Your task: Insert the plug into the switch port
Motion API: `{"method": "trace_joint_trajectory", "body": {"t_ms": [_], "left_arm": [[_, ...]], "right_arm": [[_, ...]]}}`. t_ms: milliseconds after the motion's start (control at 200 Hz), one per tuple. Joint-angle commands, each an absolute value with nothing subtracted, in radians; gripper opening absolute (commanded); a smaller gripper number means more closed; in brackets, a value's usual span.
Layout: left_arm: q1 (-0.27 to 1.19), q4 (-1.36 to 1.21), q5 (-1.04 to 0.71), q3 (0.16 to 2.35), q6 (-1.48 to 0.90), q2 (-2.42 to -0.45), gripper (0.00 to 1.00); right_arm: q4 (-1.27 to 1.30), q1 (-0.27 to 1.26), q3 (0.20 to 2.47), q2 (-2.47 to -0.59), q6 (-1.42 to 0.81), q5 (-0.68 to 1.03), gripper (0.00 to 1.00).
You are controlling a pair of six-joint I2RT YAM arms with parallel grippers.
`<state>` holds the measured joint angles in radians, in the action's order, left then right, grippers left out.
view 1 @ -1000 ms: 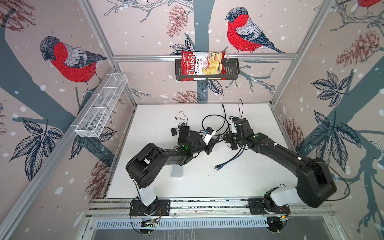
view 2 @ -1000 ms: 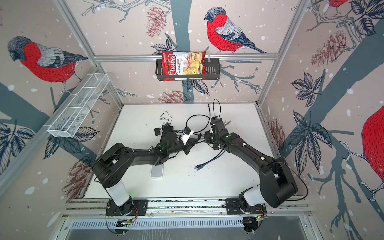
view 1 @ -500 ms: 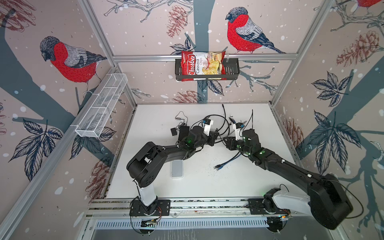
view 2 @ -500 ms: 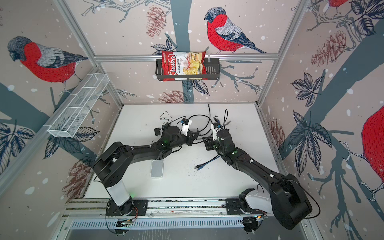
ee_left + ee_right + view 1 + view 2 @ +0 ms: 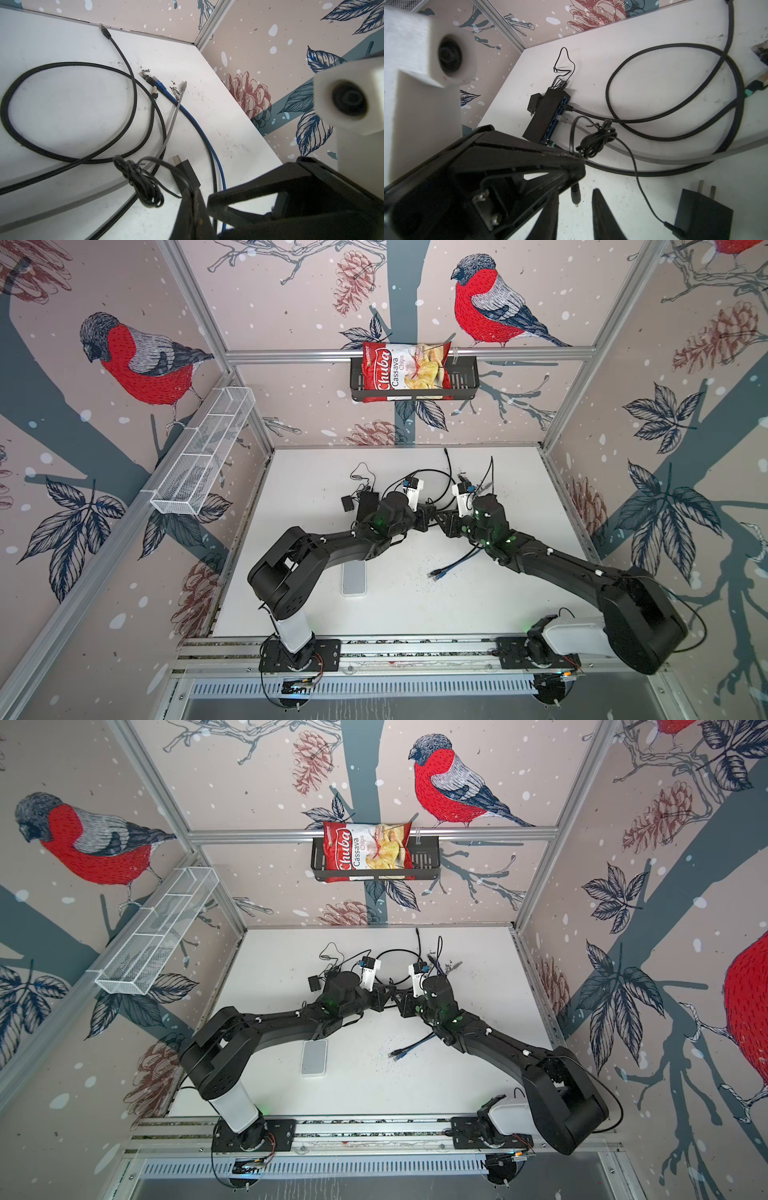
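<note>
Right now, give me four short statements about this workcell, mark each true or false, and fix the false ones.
1. The left end effector is shut on the thin cable just above the barrel plug. True.
2. The network switch has nothing plugged in. False: a black cable and a grey cable sit in its ports.
3. The Chuba chips bag sits in the black wall basket. True.
4. The right end effector is clamped on the blue Ethernet cable. False: it is open, one finger on either side of the barrel plug; that cable lies on the table.
</note>
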<state>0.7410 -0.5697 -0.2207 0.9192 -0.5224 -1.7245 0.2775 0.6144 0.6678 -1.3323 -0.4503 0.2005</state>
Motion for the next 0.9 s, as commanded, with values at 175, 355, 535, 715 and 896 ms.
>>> {"method": "trace_joint_trajectory", "body": {"t_ms": [175, 355, 535, 715, 896], "left_arm": [[0.742, -0.547, -0.179, 0.91, -0.49, -1.697, 0.0], [0.742, -0.539, -0.184, 0.907, -0.485, -1.689, 0.0], [0.742, -0.529, -0.184, 0.908, -0.484, -1.681, 0.0], [0.742, -0.522, -0.181, 0.911, -0.485, -1.68, 0.0], [0.742, -0.521, -0.181, 0.912, -0.488, -1.683, 0.0]], "right_arm": [[0.257, 0.617, 0.689, -1.354, -0.41, 0.19, 0.27], [0.246, 0.616, 0.696, -1.36, -0.387, 0.213, 0.24], [0.243, 0.618, 0.699, -1.362, -0.377, 0.225, 0.23], [0.26, 0.62, 0.7, -1.386, -0.383, 0.235, 0.23], [0.294, 0.621, 0.714, -1.415, -0.395, 0.264, 0.23]]}}
